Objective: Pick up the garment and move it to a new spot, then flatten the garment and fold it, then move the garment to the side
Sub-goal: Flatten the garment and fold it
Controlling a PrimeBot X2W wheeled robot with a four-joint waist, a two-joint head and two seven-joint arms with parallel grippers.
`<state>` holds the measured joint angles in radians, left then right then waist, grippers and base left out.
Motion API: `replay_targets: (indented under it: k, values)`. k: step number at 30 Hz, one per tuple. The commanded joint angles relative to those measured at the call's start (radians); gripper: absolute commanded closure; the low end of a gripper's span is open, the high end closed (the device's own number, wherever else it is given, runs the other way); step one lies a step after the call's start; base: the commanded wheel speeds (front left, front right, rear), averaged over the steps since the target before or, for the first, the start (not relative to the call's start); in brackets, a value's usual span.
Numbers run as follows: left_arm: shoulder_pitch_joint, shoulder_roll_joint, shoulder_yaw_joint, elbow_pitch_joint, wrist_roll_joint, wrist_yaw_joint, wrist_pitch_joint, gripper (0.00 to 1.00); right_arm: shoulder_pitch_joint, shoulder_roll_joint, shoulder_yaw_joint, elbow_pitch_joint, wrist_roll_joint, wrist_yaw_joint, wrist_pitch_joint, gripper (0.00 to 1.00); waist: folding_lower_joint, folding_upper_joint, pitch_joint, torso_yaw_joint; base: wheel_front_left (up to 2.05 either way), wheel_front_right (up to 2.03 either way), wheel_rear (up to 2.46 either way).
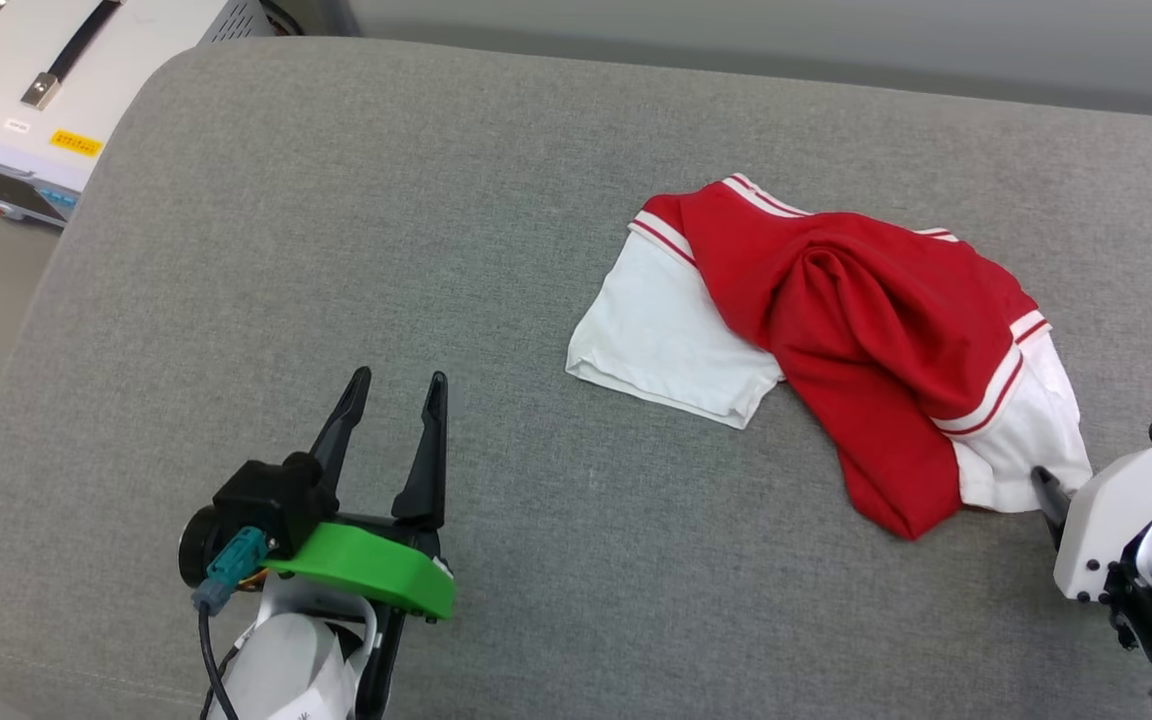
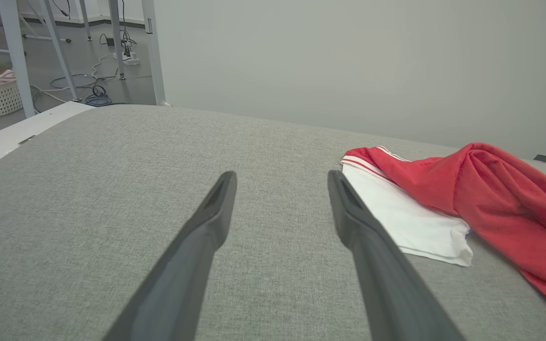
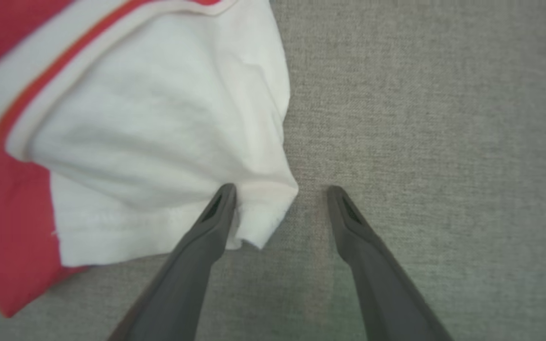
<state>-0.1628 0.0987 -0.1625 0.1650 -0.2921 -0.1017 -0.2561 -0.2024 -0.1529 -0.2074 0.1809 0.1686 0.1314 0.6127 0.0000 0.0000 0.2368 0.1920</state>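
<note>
Barely begun — the garment (image 1: 866, 340) lies crumpled, unfolded, right of centre on the grey cushion (image 1: 336, 200). The right gripper (image 3: 280, 192), fingers apart, brackets its near sleeve corner — the left gripper (image 1: 399, 376), also apart, hovers well left.

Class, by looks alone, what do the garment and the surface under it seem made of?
The garment: soft knit cloth, perhaps cotton jersey; matte, draping in loose folds. The grey surface: probably woven upholstery fabric over padding; fine matte weave, rounded edges.
</note>
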Motion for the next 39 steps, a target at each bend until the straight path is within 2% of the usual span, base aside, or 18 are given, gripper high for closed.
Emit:
replay_targets:
  k: [1,7,14,18,22,23,24,31,39]
  values:
    - [-0.017,-0.012,0.015,0.009,0.017,-0.012,-0.006,0.00,-0.012,-0.035,0.045,0.070,-0.020,-0.001,-0.006,1.00,0.0000,0.0000,0.016,0.018,0.00,0.00,0.00]
    - [-0.012,-0.020,0.027,0.028,0.026,-0.018,-0.006,0.00,-0.008,-0.109,0.034,0.055,-0.059,-0.001,-0.047,1.00,0.0000,0.0000,-0.013,0.015,0.00,0.00,0.00]
    - [-0.006,-0.029,0.029,0.034,0.031,-0.023,-0.006,0.00,-0.004,-0.257,0.029,-0.003,-0.091,-0.001,-0.041,1.00,0.0000,0.0000,-0.033,0.006,0.00,0.00,0.00]
    - [-0.013,-0.032,0.027,0.032,0.034,-0.025,-0.006,0.00,-0.036,-0.355,0.055,0.036,-0.108,-0.001,-0.068,1.00,0.0000,0.0000,-0.021,0.005,0.00,0.00,0.00]
    - [-0.027,-0.035,0.024,0.032,0.034,-0.026,-0.006,0.00,-0.083,-0.407,0.067,0.115,-0.159,-0.001,-0.121,1.00,0.0000,0.0000,-0.003,0.010,0.00,0.00,0.00]
    - [-0.030,-0.036,0.024,0.033,0.034,-0.027,-0.006,0.00,-0.096,-0.410,0.069,0.136,-0.168,-0.001,-0.138,0.56,0.0000,0.0000,0.000,0.011,0.00,0.00,0.00]
    - [-0.033,-0.036,0.025,0.033,0.034,-0.027,-0.006,0.00,-0.112,-0.414,0.070,0.160,-0.182,-0.001,-0.161,0.00,0.0000,0.0000,0.002,0.011,0.00,0.00,0.00]
    - [-0.035,-0.039,0.035,0.044,0.036,-0.028,-0.006,0.00,-0.177,-0.364,0.061,0.260,-0.221,-0.001,-0.304,0.00,0.0000,0.0000,-0.014,-0.001,0.00,0.00,0.00]
    - [-0.023,-0.038,0.051,0.046,0.038,-0.028,-0.006,0.00,-0.169,-0.272,0.022,0.198,-0.206,-0.001,-0.473,0.00,0.0000,0.0000,-0.077,-0.045,0.00,0.00,0.00]
